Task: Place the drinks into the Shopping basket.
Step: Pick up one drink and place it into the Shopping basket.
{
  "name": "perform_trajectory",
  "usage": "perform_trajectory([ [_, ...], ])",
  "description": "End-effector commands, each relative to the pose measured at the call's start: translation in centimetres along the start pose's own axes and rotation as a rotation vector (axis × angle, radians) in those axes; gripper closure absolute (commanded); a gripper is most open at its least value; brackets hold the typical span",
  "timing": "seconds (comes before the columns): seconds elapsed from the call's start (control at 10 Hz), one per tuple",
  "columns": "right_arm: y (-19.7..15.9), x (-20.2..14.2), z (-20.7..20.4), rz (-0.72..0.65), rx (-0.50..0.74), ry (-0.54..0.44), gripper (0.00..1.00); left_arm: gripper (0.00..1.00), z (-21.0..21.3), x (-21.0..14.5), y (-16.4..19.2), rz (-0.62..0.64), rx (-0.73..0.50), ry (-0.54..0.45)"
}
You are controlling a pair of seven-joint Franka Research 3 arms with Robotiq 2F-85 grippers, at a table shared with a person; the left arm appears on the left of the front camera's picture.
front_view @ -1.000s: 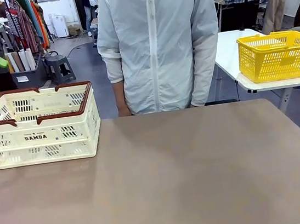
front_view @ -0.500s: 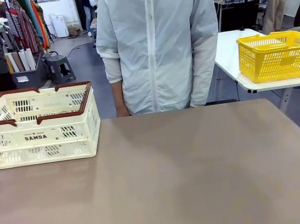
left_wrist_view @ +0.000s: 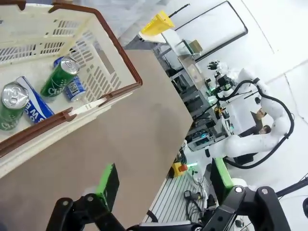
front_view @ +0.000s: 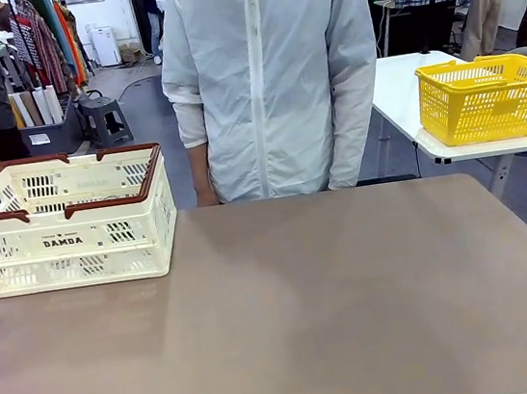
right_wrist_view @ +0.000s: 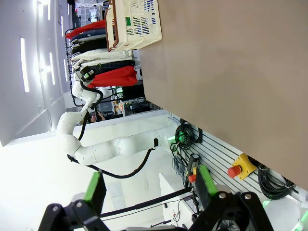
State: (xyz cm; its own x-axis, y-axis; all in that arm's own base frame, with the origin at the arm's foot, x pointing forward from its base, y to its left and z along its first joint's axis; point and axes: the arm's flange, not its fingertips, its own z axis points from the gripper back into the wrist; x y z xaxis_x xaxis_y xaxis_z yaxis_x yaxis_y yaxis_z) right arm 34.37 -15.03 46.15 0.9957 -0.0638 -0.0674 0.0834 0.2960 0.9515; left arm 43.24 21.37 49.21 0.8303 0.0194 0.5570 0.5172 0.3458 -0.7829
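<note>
The Shopping basket (front_view: 70, 237), cream-white with a dark brown rim and "DAMDA" on its side, stands at the table's left. In the left wrist view several drinks stand or lie in the Shopping basket (left_wrist_view: 113, 50), among them a green can (left_wrist_view: 58, 79) and a blue-and-white can (left_wrist_view: 34, 105). My left gripper (left_wrist_view: 163, 185) hangs open above the table beside the basket, and nothing is between its green-padded fingers (left_wrist_view: 107, 185). My right gripper (right_wrist_view: 150, 185) is open and empty too, off the table's near edge, far from the Shopping basket (right_wrist_view: 137, 21).
A person in a white jacket (front_view: 268, 80) stands at the table's far edge, arms down. On a white side table at the right sits a yellow mesh basket (front_view: 486, 96). The tan tabletop (front_view: 307, 308) stretches wide beside the basket. A red stop button (right_wrist_view: 236, 169) sits below the near edge.
A green-padded gripper that showed at the front view's top left a second ago has left the picture. The person has shifted slightly. The basket has not moved.
</note>
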Motion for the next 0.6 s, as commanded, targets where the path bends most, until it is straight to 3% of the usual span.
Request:
perform_trajectory([
  [0.0,0.53,-0.05,0.08,-0.014,-0.002,0.002,0.00,0.00,0.28,-0.67,0.35,0.017,0.004,0.009],
  [0.5,0.53,-0.05,0.08,-0.014,-0.002,0.002,0.00,0.00,0.28,-0.67,0.35,0.017,0.004,0.009],
])
